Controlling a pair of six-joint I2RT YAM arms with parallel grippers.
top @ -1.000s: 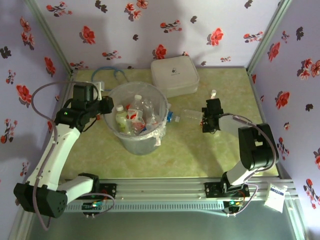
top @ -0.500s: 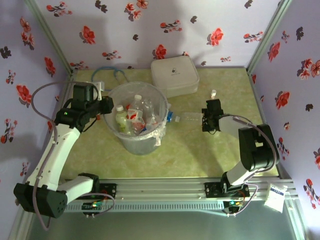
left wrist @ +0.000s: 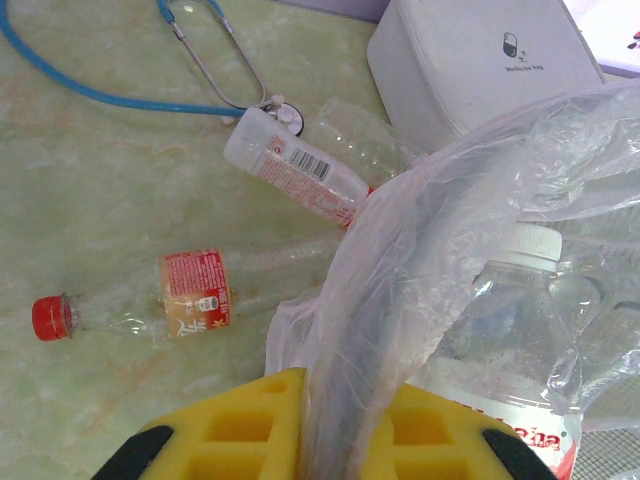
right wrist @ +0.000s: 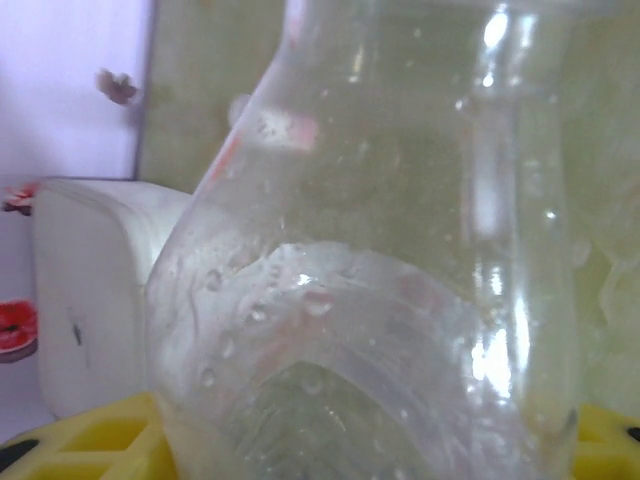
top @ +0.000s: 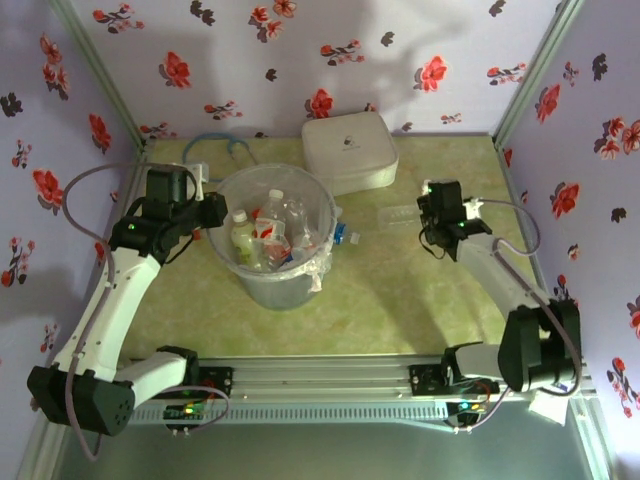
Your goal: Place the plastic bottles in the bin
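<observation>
The bin point(top: 248, 285), a grey bucket lined with a crinkly clear bag, stands left of centre and holds several plastic bottles point(top: 270, 235). My left gripper point(top: 210, 208) is at its left rim, its yellow fingers point(left wrist: 230, 430) shut on a fold of the bag point(left wrist: 400, 260). Beyond the bin, a red-capped bottle point(left wrist: 150, 300), a white-labelled bottle point(left wrist: 295, 170) and a clear one point(left wrist: 365, 145) lie on the table. My right gripper point(top: 425, 212) is raised right of the bin, shut on a clear bottle point(top: 398, 214), whose body point(right wrist: 380, 300) sits between the yellow pads point(right wrist: 90, 445).
A white rounded-square box point(top: 348, 150) stands at the back, close behind the held bottle. A blue stethoscope point(left wrist: 100, 95) lies at the back left. Flowered walls close in three sides. Green table surface is open in front of the bin and to the right.
The right gripper has closed on the clear bottle and lifted it up and back toward the white box. The left arm has kept still on the bag.
</observation>
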